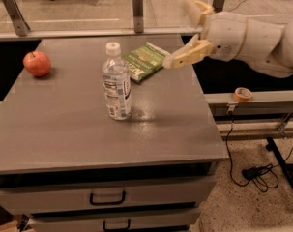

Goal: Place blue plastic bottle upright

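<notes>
The blue plastic bottle [117,83] stands upright on its base near the middle of the grey table [64,129], white cap on top, with nothing touching it. Just above and to its right in the frame lies a green packet [145,62]. A red apple [37,63] sits at the table's left side. My gripper [177,30] hangs in the upper right of the frame, well apart from the bottle. My fingers [189,54] are spread wide and hold nothing. An orange tape roll [242,94] rests on the ledge at the right.
</notes>
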